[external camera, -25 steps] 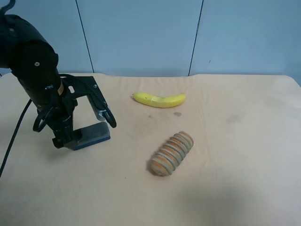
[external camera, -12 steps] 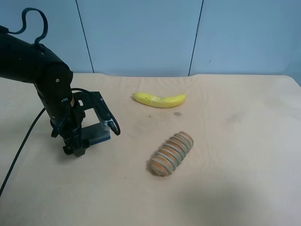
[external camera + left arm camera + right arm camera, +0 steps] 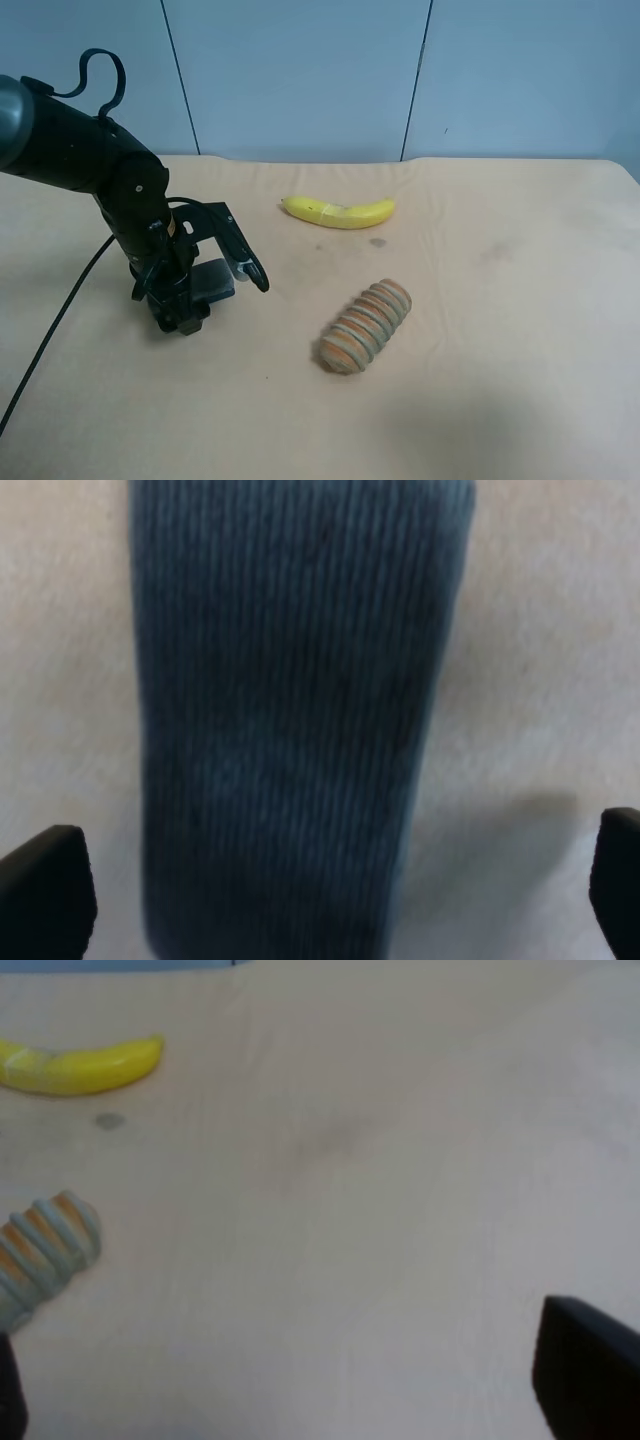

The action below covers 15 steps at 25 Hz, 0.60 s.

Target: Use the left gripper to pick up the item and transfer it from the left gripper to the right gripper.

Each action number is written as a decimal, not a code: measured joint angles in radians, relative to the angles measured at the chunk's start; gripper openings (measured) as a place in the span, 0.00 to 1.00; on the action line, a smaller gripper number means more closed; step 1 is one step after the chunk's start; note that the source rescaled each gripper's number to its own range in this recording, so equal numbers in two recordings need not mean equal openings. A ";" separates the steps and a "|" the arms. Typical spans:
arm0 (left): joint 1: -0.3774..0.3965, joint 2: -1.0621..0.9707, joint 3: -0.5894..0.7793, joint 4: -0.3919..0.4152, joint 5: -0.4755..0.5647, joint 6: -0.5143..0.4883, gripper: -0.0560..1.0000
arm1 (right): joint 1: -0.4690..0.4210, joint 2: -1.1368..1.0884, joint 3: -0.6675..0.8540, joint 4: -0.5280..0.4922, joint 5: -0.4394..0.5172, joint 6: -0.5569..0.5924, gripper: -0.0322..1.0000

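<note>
The fingers (image 3: 45,890) of the left gripper (image 3: 330,890) stand wide apart, one in each lower corner of the left wrist frame, and grip nothing. The item (image 3: 290,680) lies between them on the table (image 3: 480,300), its dark felt top filling the frame's middle. In the exterior high view it sits at centre left under that gripper, whose bulky black arm (image 3: 70,150) rises to the upper left. The right gripper (image 3: 300,1390) is likewise spread and empty, with the banana (image 3: 80,1065) at the upper left of its frame and the ribbed cylinder (image 3: 45,1245) at the left edge.
</note>
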 joint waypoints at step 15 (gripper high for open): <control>0.000 0.005 -0.005 -0.007 -0.001 0.000 0.34 | 0.000 0.000 0.000 0.000 0.000 0.000 1.00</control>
